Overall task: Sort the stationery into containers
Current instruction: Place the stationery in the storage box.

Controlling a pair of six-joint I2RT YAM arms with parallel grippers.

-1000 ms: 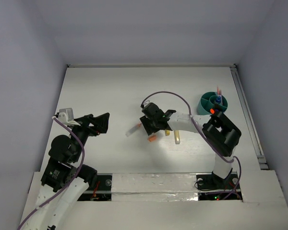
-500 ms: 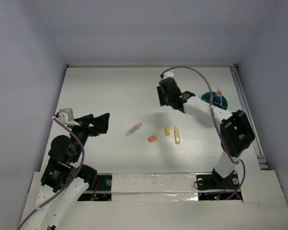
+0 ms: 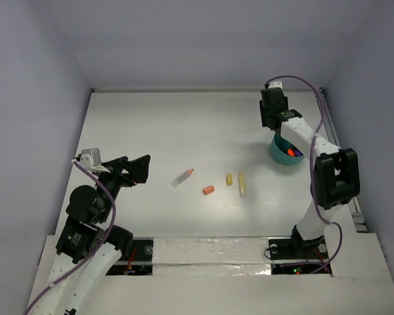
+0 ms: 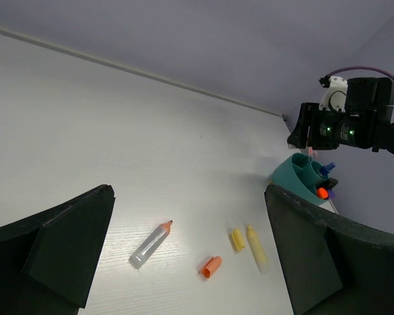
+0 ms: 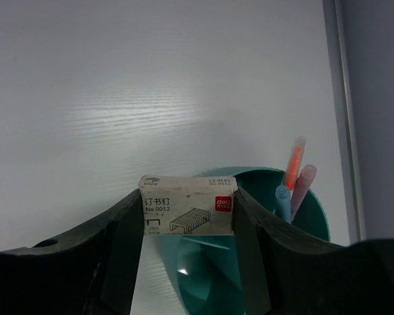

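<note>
Right gripper (image 5: 187, 216) pinches a small white cardboard staple box (image 5: 184, 209) between its fingers, just above the round teal plastic organiser (image 3: 281, 155).
Left gripper (image 4: 190, 226) hangs wide open, empty; a clear orange-tipped pen (image 3: 182, 178), orange stub (image 3: 209, 189) and two yellow markers (image 3: 241, 184) lie mid-table, well apart from the organiser.

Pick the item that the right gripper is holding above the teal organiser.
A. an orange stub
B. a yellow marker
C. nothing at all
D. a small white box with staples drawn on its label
D: in the right wrist view the right gripper clamps a small white box, its label showing a strip of staples, just over the teal organiser.
</note>
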